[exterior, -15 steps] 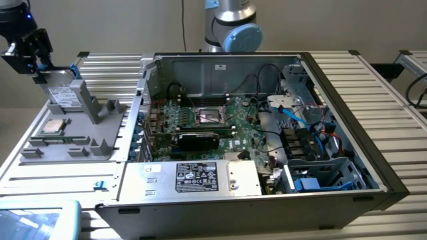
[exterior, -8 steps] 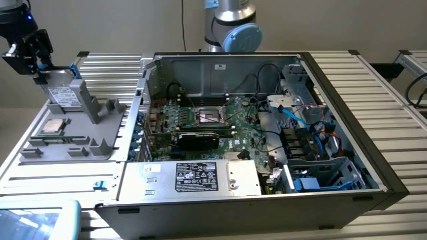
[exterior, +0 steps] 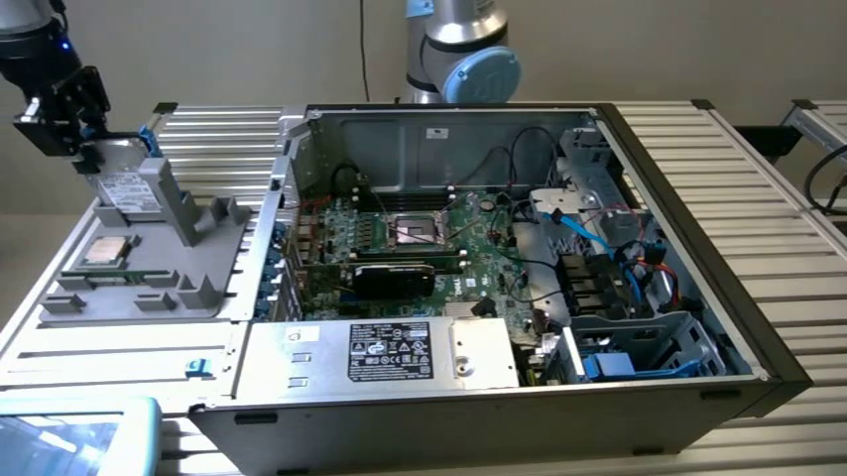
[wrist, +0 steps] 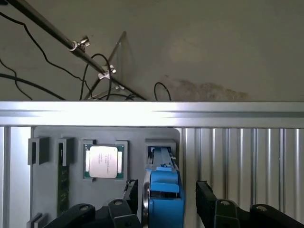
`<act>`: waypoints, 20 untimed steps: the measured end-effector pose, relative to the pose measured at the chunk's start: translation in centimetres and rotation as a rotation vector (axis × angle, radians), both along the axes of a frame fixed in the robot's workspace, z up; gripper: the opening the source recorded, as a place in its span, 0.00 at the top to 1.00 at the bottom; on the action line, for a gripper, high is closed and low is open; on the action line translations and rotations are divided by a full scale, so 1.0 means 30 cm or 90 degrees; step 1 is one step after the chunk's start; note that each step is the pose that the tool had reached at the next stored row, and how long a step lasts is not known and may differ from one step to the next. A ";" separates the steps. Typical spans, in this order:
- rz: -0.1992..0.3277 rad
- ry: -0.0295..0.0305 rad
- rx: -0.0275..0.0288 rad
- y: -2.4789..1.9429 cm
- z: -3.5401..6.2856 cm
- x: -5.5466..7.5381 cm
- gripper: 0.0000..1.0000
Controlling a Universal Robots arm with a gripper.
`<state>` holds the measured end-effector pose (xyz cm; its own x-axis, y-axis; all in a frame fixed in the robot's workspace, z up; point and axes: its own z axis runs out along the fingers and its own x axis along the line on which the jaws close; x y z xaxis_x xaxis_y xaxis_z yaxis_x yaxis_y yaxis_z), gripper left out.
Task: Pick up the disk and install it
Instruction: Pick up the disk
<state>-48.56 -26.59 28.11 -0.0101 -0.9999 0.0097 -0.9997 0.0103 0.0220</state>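
The black two-fingered pincer is hanging wide open over the grey-silver rectangular disk in its bright blue plastic carrier. The disk is standing on edge in a slot of the grey moulded plastic holder on the ribbed aluminium tabletop. In the wrist view it is sitting between the spread fingers, ungripped.
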 end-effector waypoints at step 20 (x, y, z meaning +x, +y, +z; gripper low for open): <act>-0.003 0.0001 0.0029 -0.004 -0.024 0.000 0.40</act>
<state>-48.56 -26.72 27.39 -0.0154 -0.9999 0.0052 -0.9996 0.0155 0.0222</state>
